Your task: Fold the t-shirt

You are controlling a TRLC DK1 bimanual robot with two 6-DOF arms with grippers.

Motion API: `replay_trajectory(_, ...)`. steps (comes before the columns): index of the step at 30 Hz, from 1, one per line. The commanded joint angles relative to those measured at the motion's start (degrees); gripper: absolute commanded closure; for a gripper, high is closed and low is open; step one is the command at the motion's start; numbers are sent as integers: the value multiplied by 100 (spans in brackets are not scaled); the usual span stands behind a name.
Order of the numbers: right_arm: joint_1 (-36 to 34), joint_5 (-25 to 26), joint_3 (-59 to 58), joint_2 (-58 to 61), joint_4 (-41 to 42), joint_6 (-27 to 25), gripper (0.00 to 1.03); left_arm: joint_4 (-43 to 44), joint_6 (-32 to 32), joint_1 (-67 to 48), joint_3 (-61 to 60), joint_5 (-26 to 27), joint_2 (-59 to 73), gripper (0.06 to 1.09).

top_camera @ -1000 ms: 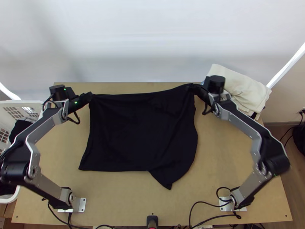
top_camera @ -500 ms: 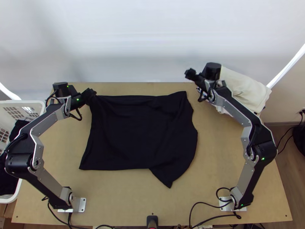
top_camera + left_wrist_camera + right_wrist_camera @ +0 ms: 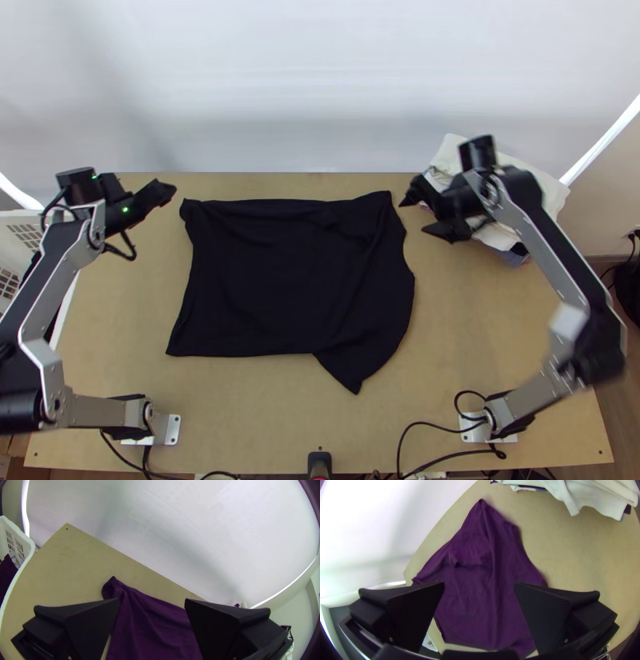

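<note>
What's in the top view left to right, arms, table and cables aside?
White basket → black t-shirt → pile of light cloth → dark object past the table's edge.

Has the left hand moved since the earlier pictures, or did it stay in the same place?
Yes. In the top view, the left hand has moved left, toward the basket, away from the far left corner of the shirt.

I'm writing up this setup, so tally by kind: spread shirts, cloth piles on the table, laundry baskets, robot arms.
Spread shirt: 1
Cloth pile on the table: 1
Laundry basket: 1
Robot arms: 2
Total: 5
</note>
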Motion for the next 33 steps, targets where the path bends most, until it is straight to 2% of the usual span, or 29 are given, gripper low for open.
replay_trajectory(1, -29, -296, -897, -766, -151, -170, 5, -219, 425, 127, -294, 41, -420, 12)
replay_trajectory(5, 23, -489, -1943, -1513, -502, -425, 5, -474, 688, 250, -434, 41, -780, 12)
replay_trajectory(9, 190, -559, -2892, -1961, -845, -733, 11, -720, 847, 329, -487, 41, -991, 12)
replay_trajectory(10, 261, -559, -3138, -2049, -880, -812, 16, -737, 873, 347, -505, 41, -1044, 12)
replay_trajectory(12, 357, -559, -3639, -2216, -889, -1005, 19, -790, 899, 365, -513, 41, -1123, 12)
replay_trajectory(16, 735, -559, -4378, -2348, -889, -1225, 19, -887, 961, 373, -513, 50, -1176, 12)
replay_trajectory(18, 867, -559, -4553, -2348, -792, -1234, 22, -896, 952, 365, -522, 41, -1202, 12)
replay_trajectory(20, 893, -559, -4685, -2348, -485, -1234, 38, -931, 952, 347, -531, 50, -1211, 12)
replay_trajectory(21, 902, -559, -4738, -2330, -353, -1234, 41, -957, 952, 329, -531, 41, -1211, 12)
replay_trajectory(33, 1192, -559, -4879, -1689, 544, -1146, 42, -1098, 943, 303, -610, 41, -1369, 12)
